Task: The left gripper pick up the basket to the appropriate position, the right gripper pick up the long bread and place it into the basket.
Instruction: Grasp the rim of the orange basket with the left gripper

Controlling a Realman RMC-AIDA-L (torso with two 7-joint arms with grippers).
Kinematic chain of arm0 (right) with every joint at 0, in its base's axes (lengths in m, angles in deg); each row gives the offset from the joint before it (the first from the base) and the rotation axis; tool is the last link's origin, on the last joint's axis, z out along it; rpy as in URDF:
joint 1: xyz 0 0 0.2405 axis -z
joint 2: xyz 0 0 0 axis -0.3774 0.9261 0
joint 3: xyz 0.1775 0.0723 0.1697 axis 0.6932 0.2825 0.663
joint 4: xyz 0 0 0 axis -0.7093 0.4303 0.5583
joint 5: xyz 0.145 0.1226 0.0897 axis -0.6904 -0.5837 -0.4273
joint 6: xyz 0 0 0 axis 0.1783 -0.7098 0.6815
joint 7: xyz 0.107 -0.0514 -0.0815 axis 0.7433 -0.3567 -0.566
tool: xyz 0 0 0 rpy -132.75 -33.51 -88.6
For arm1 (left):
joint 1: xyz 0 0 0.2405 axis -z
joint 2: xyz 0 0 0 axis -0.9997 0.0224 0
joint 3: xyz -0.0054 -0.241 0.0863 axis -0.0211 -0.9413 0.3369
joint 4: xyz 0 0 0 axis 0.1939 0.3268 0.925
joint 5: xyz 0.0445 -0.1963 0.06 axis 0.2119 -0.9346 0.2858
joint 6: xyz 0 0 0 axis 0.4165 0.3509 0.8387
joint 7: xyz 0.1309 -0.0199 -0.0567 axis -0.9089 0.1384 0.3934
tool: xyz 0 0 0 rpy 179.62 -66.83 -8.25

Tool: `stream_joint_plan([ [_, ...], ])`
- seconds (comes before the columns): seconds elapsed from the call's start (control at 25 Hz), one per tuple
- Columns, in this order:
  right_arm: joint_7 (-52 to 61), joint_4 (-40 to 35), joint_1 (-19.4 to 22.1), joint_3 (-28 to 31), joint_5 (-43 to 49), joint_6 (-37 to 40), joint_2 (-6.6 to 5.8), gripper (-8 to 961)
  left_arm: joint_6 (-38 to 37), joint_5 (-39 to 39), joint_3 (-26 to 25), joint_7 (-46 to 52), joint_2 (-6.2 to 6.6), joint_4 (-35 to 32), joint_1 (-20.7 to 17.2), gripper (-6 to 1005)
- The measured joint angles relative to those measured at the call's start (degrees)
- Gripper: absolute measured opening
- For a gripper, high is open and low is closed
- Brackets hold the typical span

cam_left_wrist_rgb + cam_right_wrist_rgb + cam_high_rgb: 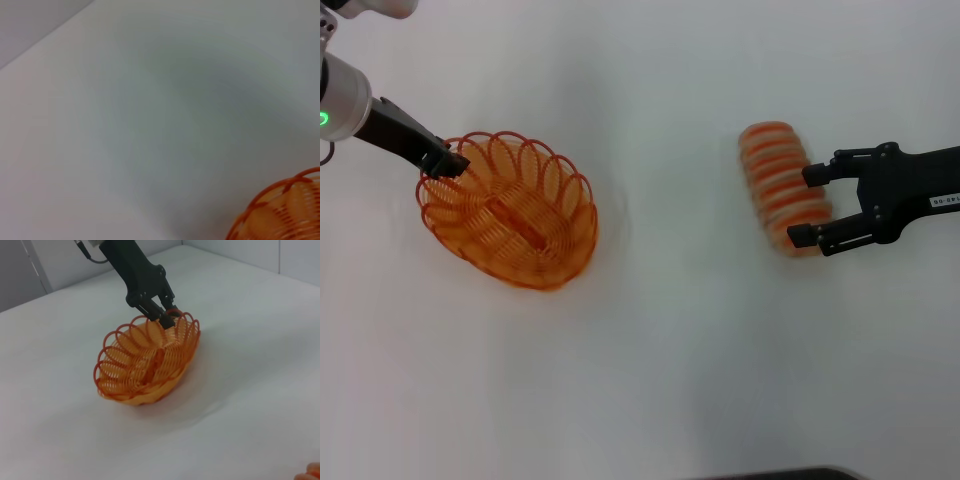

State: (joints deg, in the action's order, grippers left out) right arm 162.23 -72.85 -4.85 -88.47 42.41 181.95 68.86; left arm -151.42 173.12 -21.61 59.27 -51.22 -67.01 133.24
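on the white tabletop (pixel 670 380), the left end effector (pixel 448 162) was closing on the stiff, light orange wire basket's (pixel 510 212) scalloped rim; the right end effector (pixel 807 205), released, hovered over the soft striped long bread's right edge.

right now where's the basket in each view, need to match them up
Head view: basket left of centre, left gripper closing on its rim.
Left wrist view: only a rim piece at the corner.
Right wrist view: basket centred, tilted, same gripper at its rim.
Shared landmark: the white table.
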Motion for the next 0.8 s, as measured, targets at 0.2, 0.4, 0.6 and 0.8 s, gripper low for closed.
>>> stream_joint_plan([
  [0.2, 0.0, 0.0, -0.1, 0.1, 0.0, 0.0, -0.08, 945, -0.8, 0.4, 0.0, 0.1, 0.10, 0.1, 0.4, 330],
  [0.4, 0.0, 0.0, -0.1, 0.2, 0.0, 0.1, -0.09, 946, -2.4, 0.5, -0.4, 0.7, 0.13, -0.1, 0.8, 158],
  [0.6, 0.0, 0.0, 0.0, 0.2, -0.2, 0.1, -0.08, 946, -4.8, 0.5, -0.9, 4.8, 0.77, -0.2, 1.7, 76],
  [0.8, 0.0, 0.0, 0.0, 0.3, -0.3, 0.2, -0.12, 945, -9.9, 0.2, -3.4, 11.7, 2.37, -0.4, 3.1, 72],
])
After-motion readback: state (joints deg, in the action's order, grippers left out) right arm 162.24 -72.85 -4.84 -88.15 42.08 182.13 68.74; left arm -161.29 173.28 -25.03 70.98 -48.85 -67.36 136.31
